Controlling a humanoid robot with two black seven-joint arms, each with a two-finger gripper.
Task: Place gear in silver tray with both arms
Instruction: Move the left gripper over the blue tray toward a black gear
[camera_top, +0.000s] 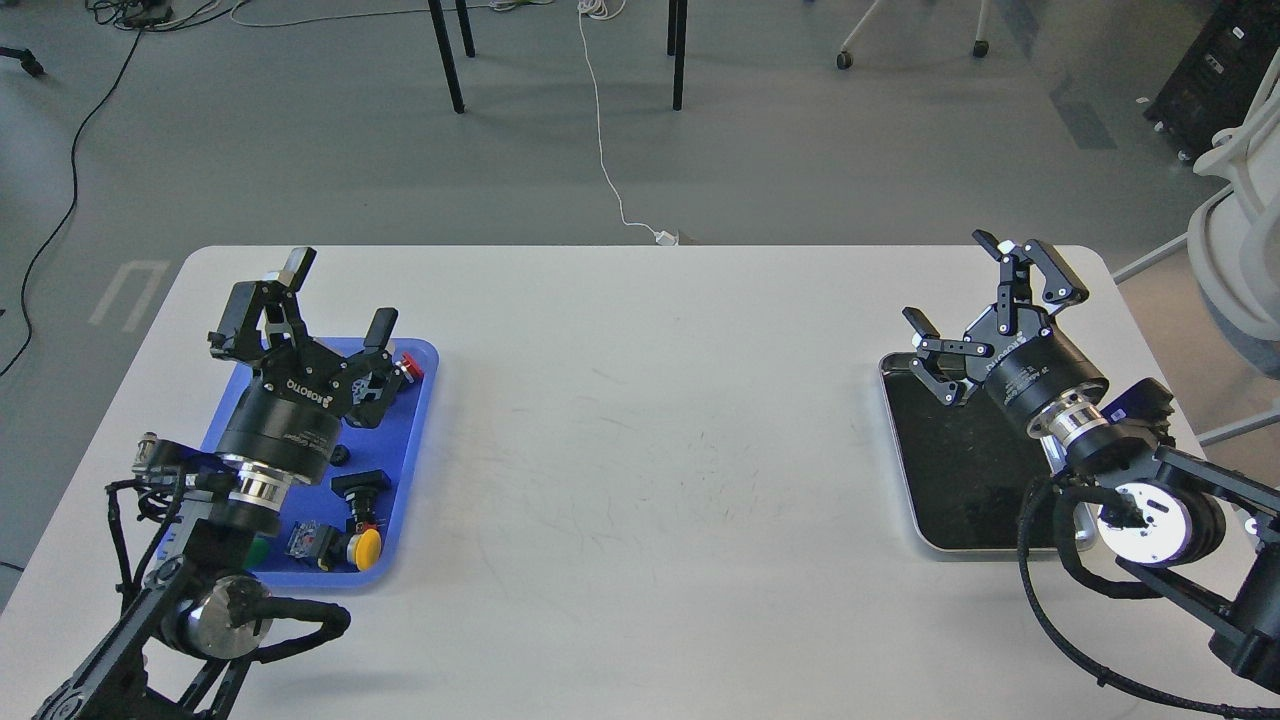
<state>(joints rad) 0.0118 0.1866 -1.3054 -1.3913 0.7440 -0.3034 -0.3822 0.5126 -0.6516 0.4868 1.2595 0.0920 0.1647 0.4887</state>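
The silver tray (945, 480) lies at the right side of the white table, its dark bottom bare. My right gripper (962, 285) hovers over the tray's far end, open, with nothing between its fingers. My left gripper (337, 297) hangs over the far half of a blue plastic tray (412, 450) on the left, also open and holding nothing. No gear can be picked out; it is hidden or out of view, and my left wrist covers part of the blue tray.
The blue tray holds small parts: a red piece (408, 367), a small black knob (341, 456), a black switch (360, 487) and a yellow button (366, 548). Between the trays runs the white tabletop (650, 430). Chair legs and cables lie on the floor beyond.
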